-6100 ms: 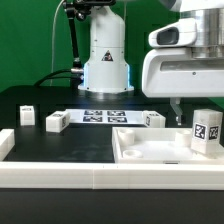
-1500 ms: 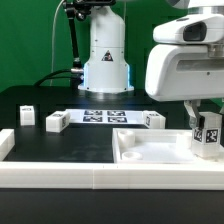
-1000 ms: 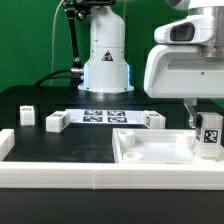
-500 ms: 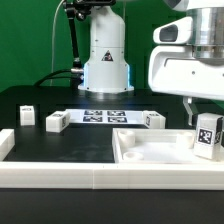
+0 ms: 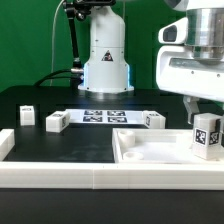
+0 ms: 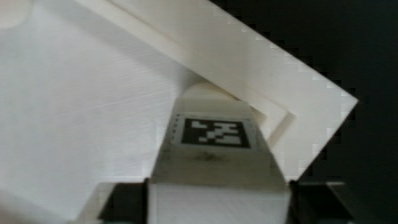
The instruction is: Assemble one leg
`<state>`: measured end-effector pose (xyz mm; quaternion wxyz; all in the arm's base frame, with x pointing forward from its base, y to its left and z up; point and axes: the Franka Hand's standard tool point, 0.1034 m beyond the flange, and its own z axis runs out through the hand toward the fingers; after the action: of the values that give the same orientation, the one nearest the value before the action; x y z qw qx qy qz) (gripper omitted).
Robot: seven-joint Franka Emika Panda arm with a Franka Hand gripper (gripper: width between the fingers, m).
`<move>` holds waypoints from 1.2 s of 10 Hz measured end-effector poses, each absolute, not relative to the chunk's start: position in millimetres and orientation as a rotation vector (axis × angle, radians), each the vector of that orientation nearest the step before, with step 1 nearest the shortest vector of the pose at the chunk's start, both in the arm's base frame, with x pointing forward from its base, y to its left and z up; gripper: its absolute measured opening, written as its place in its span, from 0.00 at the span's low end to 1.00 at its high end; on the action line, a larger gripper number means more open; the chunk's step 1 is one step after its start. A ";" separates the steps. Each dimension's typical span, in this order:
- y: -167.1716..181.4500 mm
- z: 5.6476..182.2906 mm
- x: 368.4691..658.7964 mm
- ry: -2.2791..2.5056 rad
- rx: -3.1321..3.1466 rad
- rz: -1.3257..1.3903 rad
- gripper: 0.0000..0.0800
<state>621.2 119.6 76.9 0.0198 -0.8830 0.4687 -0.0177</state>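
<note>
Six seconds back the dark fingers [image 6: 313, 205] stood open around the small white plastic rectangular post with black-and-white marker tags, the leg [image 5: 207, 135], which stood free. Since then they have closed on it. Over the last second and a half the white arm housing above has drifted toward 3 o'clock in the exterior view, while the leg has barely changed its place.

The leg now stands upright at about 4 o'clock in the exterior view, at the 3 o'clock end of the large flat white square panel with a raised rim [image 5: 150, 148]. In the wrist view it fills the gap between the two fingers, with no space showing on either side. They look close to the leg's width and are loosening around it. Its tagged end faces a corner of the panel's rim, close beyond it.

I read this as the grasp being loosened, with the leg left in place. The leg has not been lifted off the surface under it. It is already in its seat on the panel and still has to be fixed there.

The other small white blocks, near 9 and 12 o'clock on the black tabletop [image 5: 70, 140], lie where they were.
</note>
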 end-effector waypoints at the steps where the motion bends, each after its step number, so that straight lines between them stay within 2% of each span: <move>1: 122.5 77.2 621.0 1.377 -2.780 -0.057 0.63; 2: 124.6 77.1 620.6 1.212 -2.856 -0.059 0.77; 3: 123.2 77.2 621.1 1.059 -2.918 -0.062 0.80; 7: 124.4 76.6 620.0 0.346 -3.095 -0.070 0.81; 12: 124.1 76.9 620.2 -0.143 -3.120 -0.077 0.81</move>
<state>620.2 124.1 76.9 0.0087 -0.9986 -0.0458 -0.0245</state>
